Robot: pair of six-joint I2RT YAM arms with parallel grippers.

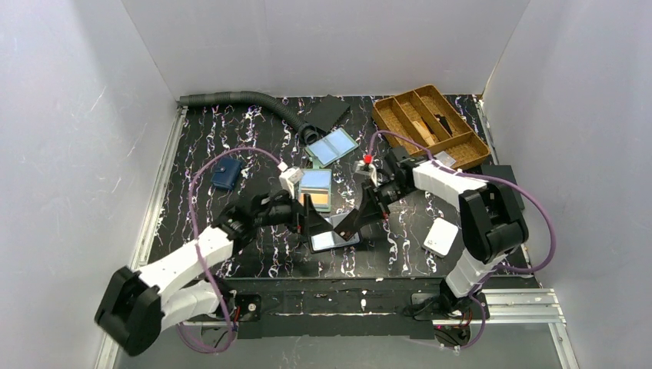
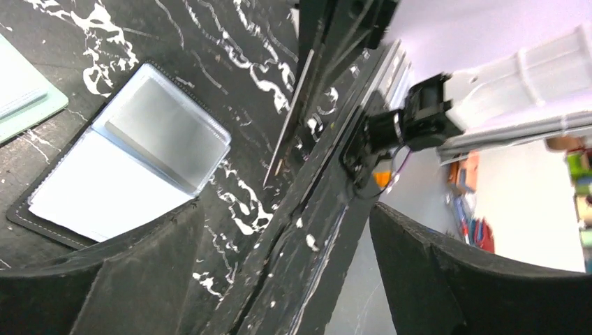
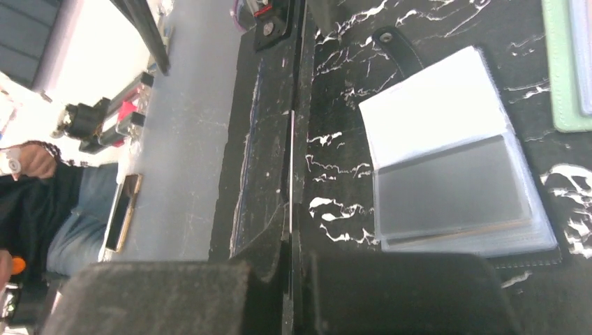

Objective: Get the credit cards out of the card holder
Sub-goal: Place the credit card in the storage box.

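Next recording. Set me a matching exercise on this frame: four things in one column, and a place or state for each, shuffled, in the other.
Things:
1. left end effector
2. right end effector
3. navy wallet
4. white box

Place or state:
A. shut on a thin card seen edge-on
B. near right part of the table
C. open, holding nothing
D. left part of the table

Pairs: 1-C, 2-A, 3-D, 4-B

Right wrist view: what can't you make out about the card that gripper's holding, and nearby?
Card in the right gripper: edge-on in both wrist views, its face and colour unseen.
Black holder: partly under the right gripper in the top view.
Green holder: cut off by the right wrist frame's edge.
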